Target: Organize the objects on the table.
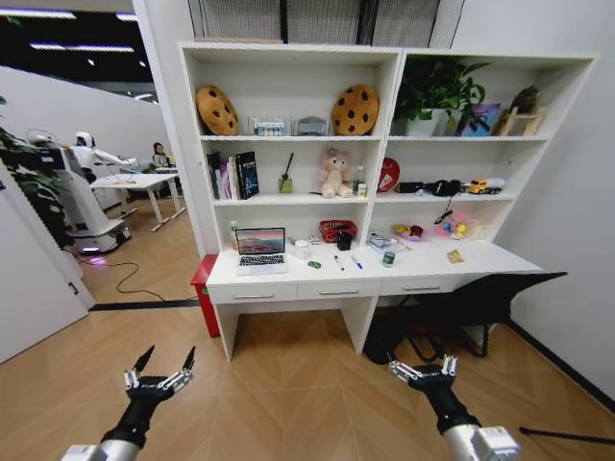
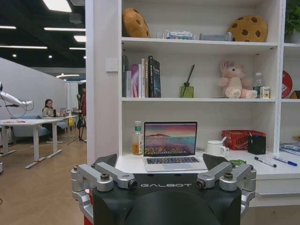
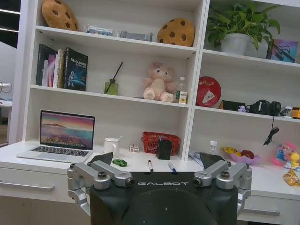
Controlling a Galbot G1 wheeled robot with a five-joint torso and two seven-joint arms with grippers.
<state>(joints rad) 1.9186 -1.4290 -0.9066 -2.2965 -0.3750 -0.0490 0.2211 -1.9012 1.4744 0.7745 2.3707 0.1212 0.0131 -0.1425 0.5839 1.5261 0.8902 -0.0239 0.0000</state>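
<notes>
Our left gripper (image 1: 160, 369) is held level, high above the wooden floor, with its fingers spread apart and nothing between them, and our right gripper (image 1: 422, 369) mirrors it on the other side, likewise spread and empty. Both are well short of the white desk (image 1: 480, 259), so we judge the step in hand to be the approach: we should close on the desk squarely, stop with the drawer fronts just ahead of the arms, and keep the grippers above the top before reaching in. On the desk the silver laptop (image 1: 260, 249) stands open toward the left end, the small green toy car (image 3: 120, 162) lies near the front edge, and the black pen (image 3: 150, 165) and blue pen (image 3: 172, 167) lie side by side just right of it, with the yellow packet (image 1: 455, 256) farther right. We would take the thin pens from above, jaws across the barrel. A green-capped bottle (image 2: 137, 138) stands just left of the laptop. The white mug (image 3: 111, 146) and red mesh basket (image 3: 160, 142) sit behind the loose items; what the basket holds is hard to make out, and the clutter by the right shelf foot is too small to name.
</notes>
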